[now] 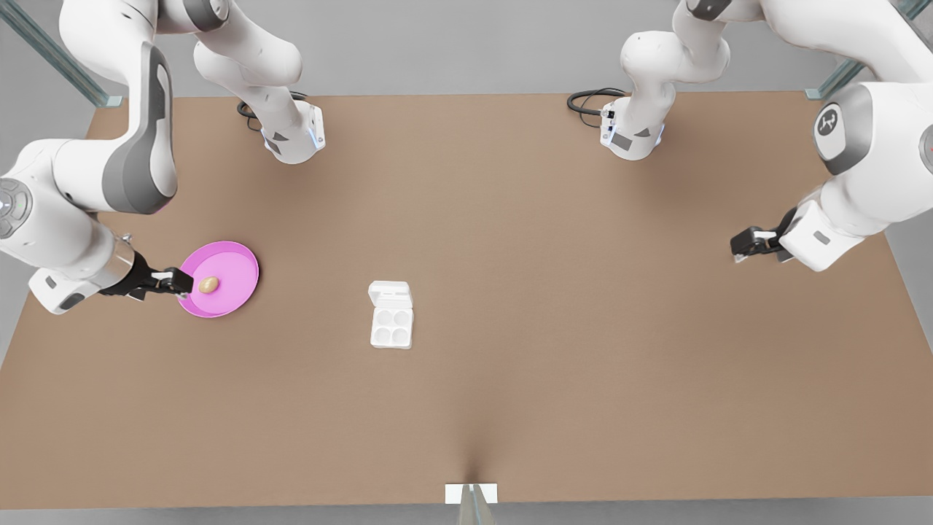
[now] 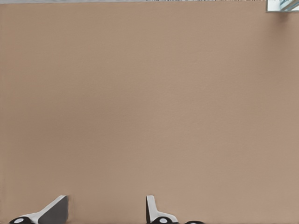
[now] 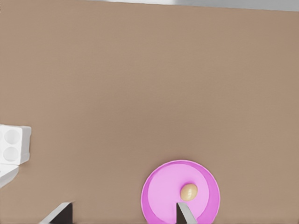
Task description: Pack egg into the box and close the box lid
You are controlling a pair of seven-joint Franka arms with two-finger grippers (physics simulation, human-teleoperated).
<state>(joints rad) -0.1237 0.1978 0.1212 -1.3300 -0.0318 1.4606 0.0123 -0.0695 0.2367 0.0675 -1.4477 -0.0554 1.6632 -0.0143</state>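
A brown tabletop (image 1: pixel 554 292) under even light, grey floor beyond, metal frame struts (image 1: pixel 51 55) at corners.

Smooth egg (image 1: pixel 208 285), matt brown table (image 1: pixel 510 255)

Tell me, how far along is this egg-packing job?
Barely begun. Done: nothing; the box sits with all four cups bare and the box lid open. In hand: the right pincer, open, is at the pink plate beside the egg. The left pincer waits, open, over bare table. Left: grasp, pack, close lid.
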